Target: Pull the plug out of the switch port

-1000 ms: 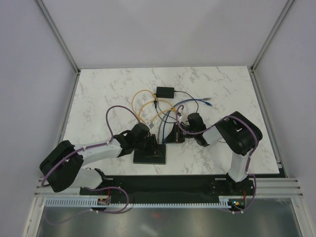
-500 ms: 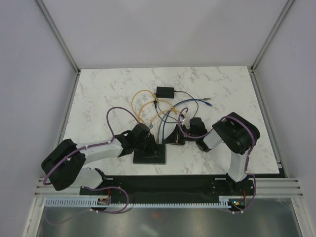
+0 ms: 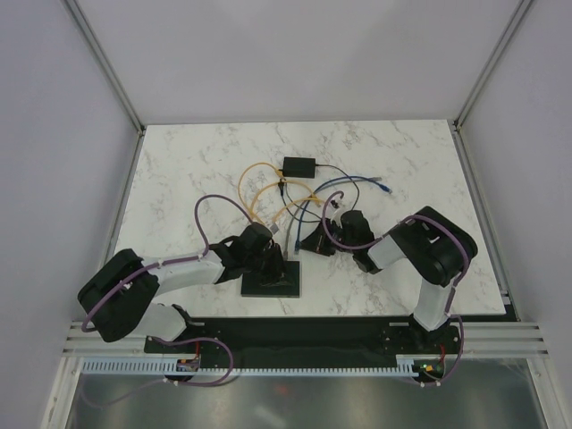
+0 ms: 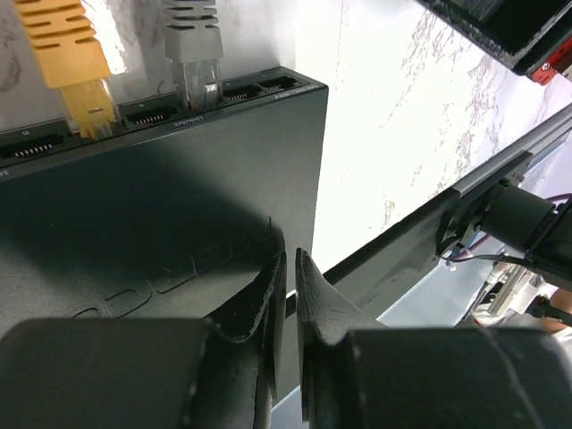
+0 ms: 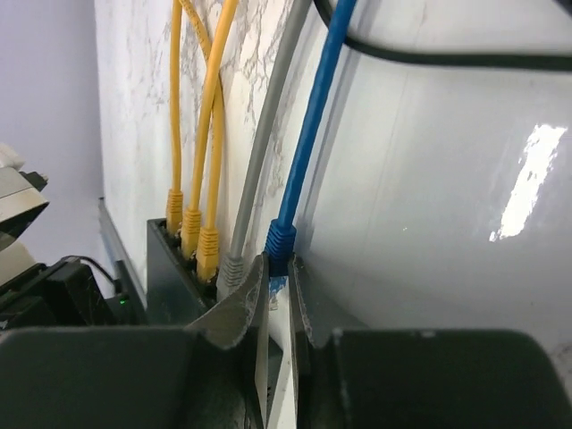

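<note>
The switch is a flat black box near the table's front; it also shows in the left wrist view. My left gripper is shut and empty, its tips resting on the switch's top. A yellow plug and a grey plug sit in the switch's ports. My right gripper is shut on the blue plug, just right of the grey plug. The blue plug's clear tip shows against white table, apparently free of the switch.
A smaller black box with thin leads lies at the back. Yellow cables, a grey cable and blue cables loop between it and the switch. A loose blue cable end lies to the right. Yellow plugs stay in the ports.
My right gripper has drawn back a little from the switch's port edge, toward the back, with the blue plug in it. The left gripper has stayed on the switch.
</note>
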